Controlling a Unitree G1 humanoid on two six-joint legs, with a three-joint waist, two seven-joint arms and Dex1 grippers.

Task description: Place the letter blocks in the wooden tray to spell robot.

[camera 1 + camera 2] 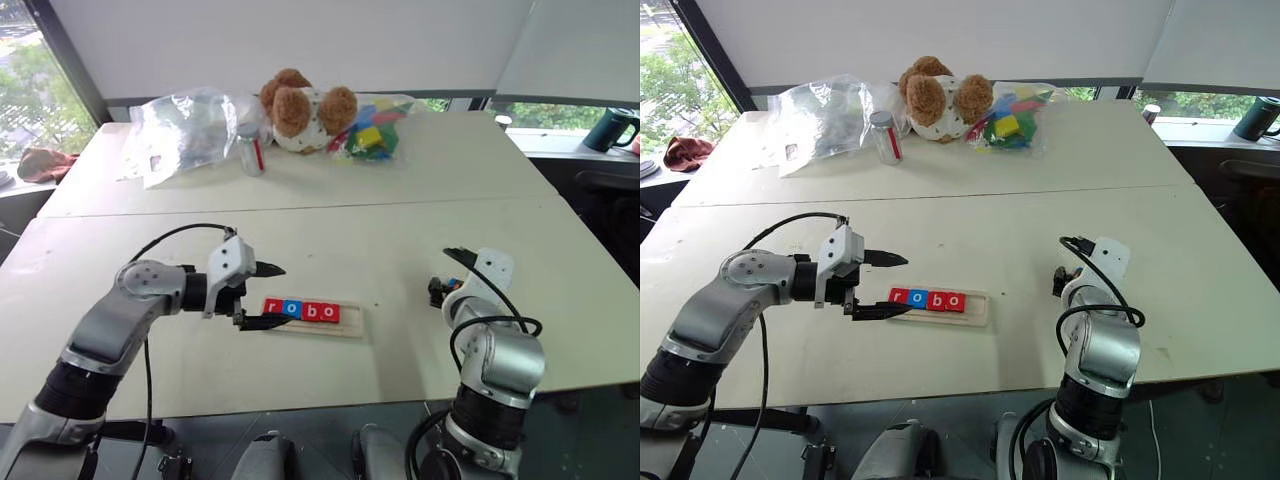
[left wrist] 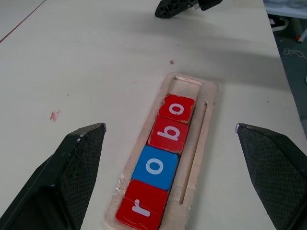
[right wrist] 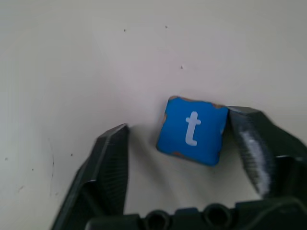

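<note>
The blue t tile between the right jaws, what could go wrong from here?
The small blue square t tile sits skewed, one finger touching its edge, the other apart, so closing may spin or squirt it away. The pale wooden tray has one free slot beyond the red o tile; a tilted tile could jam there. The left gripper beside the tray could crowd the placement.

Big pale table (image 1: 400,215), basically two tops pushed together. Near the front sits the wooden tray (image 1: 350,322), with a blue t block (image 3: 192,130) off to its right. Far side has a clear plastic bag (image 1: 180,130), small jar (image 1: 250,150), teddy bear (image 1: 300,110) and bagged coloured blocks (image 1: 372,135).
</note>
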